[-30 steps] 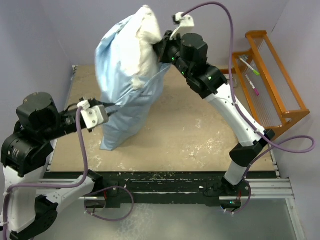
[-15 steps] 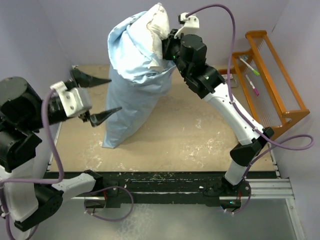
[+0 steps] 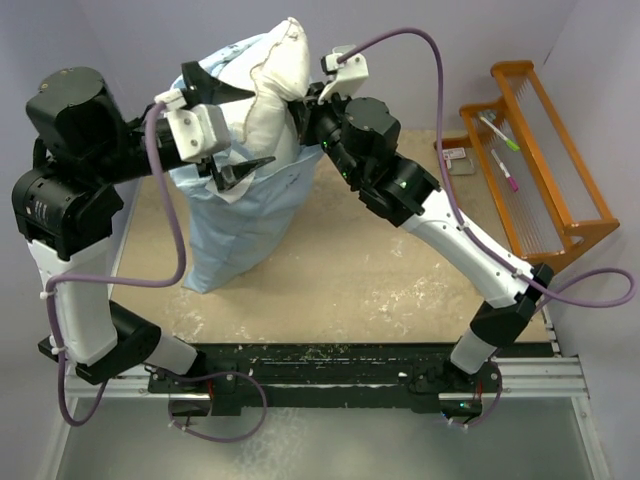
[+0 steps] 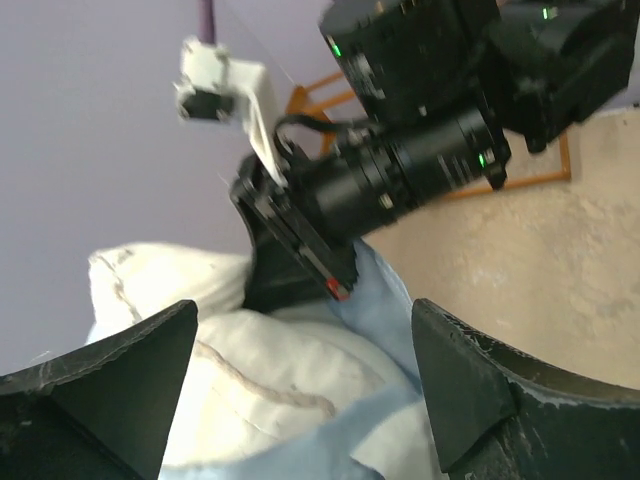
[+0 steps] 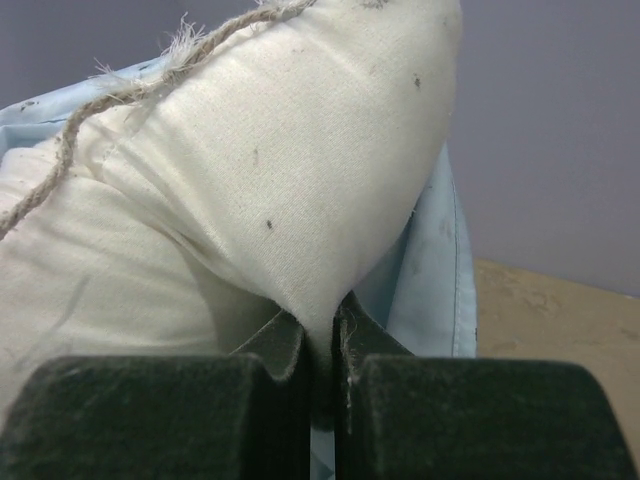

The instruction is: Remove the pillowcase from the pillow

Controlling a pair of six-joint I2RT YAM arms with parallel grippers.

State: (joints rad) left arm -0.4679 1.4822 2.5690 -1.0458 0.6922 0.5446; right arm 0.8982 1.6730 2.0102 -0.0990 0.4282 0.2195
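Observation:
The off-white pillow (image 3: 272, 85) sticks out of the top of the light-blue pillowcase (image 3: 235, 215), which hangs down to the table. My right gripper (image 3: 300, 105) is shut on the pillow's upper corner and holds it aloft; the right wrist view shows the pillow (image 5: 270, 190) pinched between the jaws, with pillowcase (image 5: 440, 280) behind. My left gripper (image 3: 228, 130) is open, high up beside the case's open edge. In the left wrist view its gripper (image 4: 305, 390) has jaws wide apart over the pillow (image 4: 260, 380) and blue fabric (image 4: 390, 310), touching neither.
An orange wooden rack (image 3: 545, 160) holding markers stands at the right edge. A small white card (image 3: 455, 157) lies near it. The tan table top (image 3: 400, 270) is walled in purple at the back and sides.
My left arm has swung up and right, from beside the case's middle to its top opening, and its jaws have opened. The right gripper has shifted the pillow slightly left and lower.

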